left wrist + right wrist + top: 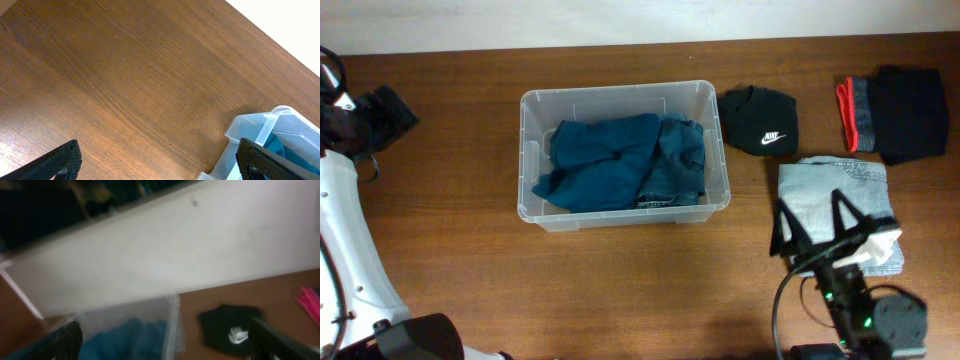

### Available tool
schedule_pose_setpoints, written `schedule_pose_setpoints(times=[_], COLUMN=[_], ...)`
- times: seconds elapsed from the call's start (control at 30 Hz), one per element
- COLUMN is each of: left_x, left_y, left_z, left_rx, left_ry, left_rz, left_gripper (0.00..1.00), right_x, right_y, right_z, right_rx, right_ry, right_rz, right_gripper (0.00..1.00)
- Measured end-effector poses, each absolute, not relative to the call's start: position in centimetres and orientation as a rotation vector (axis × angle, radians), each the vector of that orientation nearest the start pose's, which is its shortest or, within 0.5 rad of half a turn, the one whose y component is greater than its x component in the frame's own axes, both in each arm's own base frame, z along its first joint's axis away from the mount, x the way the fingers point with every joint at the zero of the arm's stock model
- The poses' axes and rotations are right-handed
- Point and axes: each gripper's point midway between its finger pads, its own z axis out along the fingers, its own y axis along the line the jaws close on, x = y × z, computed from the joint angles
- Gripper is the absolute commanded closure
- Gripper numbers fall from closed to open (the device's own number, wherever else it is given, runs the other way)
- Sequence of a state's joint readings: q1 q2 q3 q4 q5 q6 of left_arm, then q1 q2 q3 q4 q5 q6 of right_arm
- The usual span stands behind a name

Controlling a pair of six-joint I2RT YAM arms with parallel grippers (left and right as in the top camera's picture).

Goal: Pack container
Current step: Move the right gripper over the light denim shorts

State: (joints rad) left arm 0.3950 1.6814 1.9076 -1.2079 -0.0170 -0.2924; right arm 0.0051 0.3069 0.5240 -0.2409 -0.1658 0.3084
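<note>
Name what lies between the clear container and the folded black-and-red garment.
Overhead view: a black item with a white Nike logo lies between them.

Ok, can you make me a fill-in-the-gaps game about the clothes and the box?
1. The black cloth beside the container has a ____ logo.
2. The folded pale denim lies on the ____, outside the container.
3. The left gripper and the right gripper both have ____ jaws.
Missing words: white; table; open.
</note>
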Motion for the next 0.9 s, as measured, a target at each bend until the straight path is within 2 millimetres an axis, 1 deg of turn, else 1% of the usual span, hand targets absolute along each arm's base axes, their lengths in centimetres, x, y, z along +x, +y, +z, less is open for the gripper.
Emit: schedule_pose_setpoints(times=[0.03,0.13,0.17,0.3,0.4,0.5,0.6,0.77,0.9], left_x=[37.8,37.8,37.8,37.8,37.8,37.8,37.8,37.8,37.8], left_y=[16.1,16.1,16.1,16.1,16.1,16.1,16.1,16.1,16.1], left_z=[28.5,28.5,28.5,28.4,28.4,28.3,28.4,28.4,28.4], left_rx=[-0.867,-0.867,-0.868,-0.868,-0.872,-0.873,-0.873,-0.873,-0.873], left_ry=[2.403,2.402,2.403,2.404,2.403,2.404,2.404,2.404,2.404], left_rz=[0.062,0.063,0.063,0.063,0.062,0.064,0.063,0.063,0.063], left_gripper=[0.01,0.01,0.01,0.01,0.01,0.01,0.01,0.01,0.01], right_x=[24.3,25.8,26.1,26.8,27.2,27.9,29.2,31.3,32.0], right_y=[2.6,1.2,0.7,-0.7,-2.2,-4.4,-5.4,-5.8,-5.9], right_z=[30.2,30.4,30.3,31.3,32.5,32.6,31.5,27.7,24.7], right_rx=[0.12,0.146,0.147,0.096,0.088,0.13,0.147,0.135,0.131], right_ry=[1.652,1.866,1.945,2.223,2.363,2.471,2.54,2.677,2.797], right_rz=[0.338,0.202,0.155,-0.008,-0.09,-0.154,-0.172,-0.169,-0.158], right_gripper=[0.01,0.01,0.01,0.01,0.02,0.02,0.02,0.02,0.01])
